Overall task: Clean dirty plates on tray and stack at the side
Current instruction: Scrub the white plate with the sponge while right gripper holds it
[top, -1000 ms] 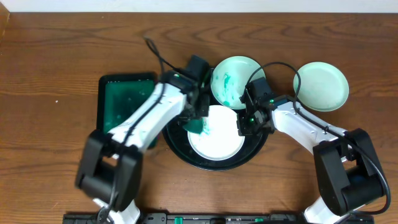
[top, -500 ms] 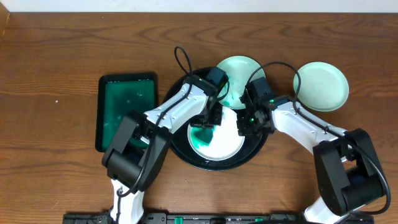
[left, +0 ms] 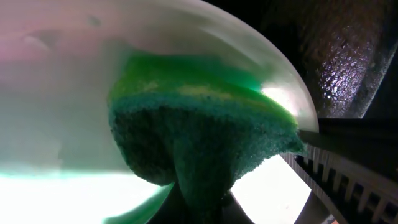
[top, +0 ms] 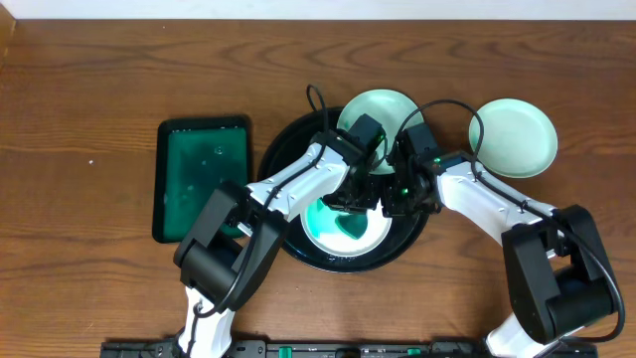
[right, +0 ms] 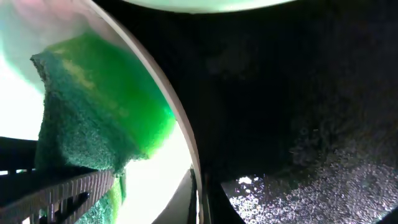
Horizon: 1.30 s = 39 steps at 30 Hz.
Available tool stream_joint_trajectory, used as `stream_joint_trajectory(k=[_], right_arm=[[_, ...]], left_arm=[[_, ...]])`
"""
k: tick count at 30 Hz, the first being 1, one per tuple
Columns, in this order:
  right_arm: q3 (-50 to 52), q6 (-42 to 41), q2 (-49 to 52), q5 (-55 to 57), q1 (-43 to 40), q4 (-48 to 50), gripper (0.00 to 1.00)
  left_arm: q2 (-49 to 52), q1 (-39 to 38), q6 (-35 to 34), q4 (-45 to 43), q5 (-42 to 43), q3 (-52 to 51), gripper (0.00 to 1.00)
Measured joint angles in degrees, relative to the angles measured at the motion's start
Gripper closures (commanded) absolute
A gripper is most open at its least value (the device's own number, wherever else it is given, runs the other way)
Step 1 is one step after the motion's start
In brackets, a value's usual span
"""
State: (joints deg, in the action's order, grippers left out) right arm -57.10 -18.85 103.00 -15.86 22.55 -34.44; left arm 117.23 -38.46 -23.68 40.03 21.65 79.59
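Observation:
The black round tray (top: 298, 251) holds one plate (top: 326, 237) with teal smears. My left gripper (top: 358, 197) is shut on a green sponge (left: 199, 143) and presses it on that plate (left: 56, 93). My right gripper (top: 390, 199) is shut on the plate's right rim (right: 186, 143); in the right wrist view the rim sits between the fingers (right: 200, 193) with the sponge (right: 81, 124) beyond. A second plate (top: 383, 111) with teal smears lies at the tray's back edge. A third plate (top: 512, 137) lies on the table to the right.
A rectangular dark-green tray (top: 202, 179) lies left of the black tray. The two arms meet close together over the tray's middle. The black tray floor (right: 311, 124) shows wet speckles beside the plate.
My left gripper has swept the sponge from the plate's left side to its right, leaving teal smears. The right gripper has stayed on the rim.

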Motion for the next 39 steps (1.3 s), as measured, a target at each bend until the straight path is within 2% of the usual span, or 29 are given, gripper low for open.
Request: stream_joint_trajectory(k=[7, 11, 17, 23, 27, 32, 39], right_arm=[[-0.1, 0.0, 0.0, 0.0, 0.1, 0.0, 0.99], [-0.1, 0.0, 0.0, 0.0, 0.1, 0.0, 0.99], [-0.1, 0.0, 0.1, -0.7, 0.2, 0.0, 0.99], [-0.1, 0.0, 0.2, -1.1, 0.2, 0.2, 0.99], [-0.1, 0.0, 0.2, -1.1, 0.2, 0.2, 0.99], [-0.1, 0.0, 0.2, -1.1, 0.2, 0.2, 0.99], [-0.1, 0.0, 0.2, -1.0, 0.2, -0.3, 0.99]], left_arm=[[0.0, 1.3, -4.8, 1.8, -3.0, 0.6, 0.93], [0.0, 5.1, -6.5, 4.3, -7.3, 1.1, 0.93], [0.0, 10.1, -6.5, 8.8, -10.9, 1.2, 0.93], [0.0, 11.1, -4.2, 10.7, -11.2, 1.4, 0.93], [0.0, 11.0, 1.3, 11.0, -9.0, 1.4, 0.93], [0.4, 9.7, 6.8, 10.2, -2.5, 1.2, 0.93], [1.0, 4.9, 8.3, 4.6, 6.4, 0.4, 0.93]])
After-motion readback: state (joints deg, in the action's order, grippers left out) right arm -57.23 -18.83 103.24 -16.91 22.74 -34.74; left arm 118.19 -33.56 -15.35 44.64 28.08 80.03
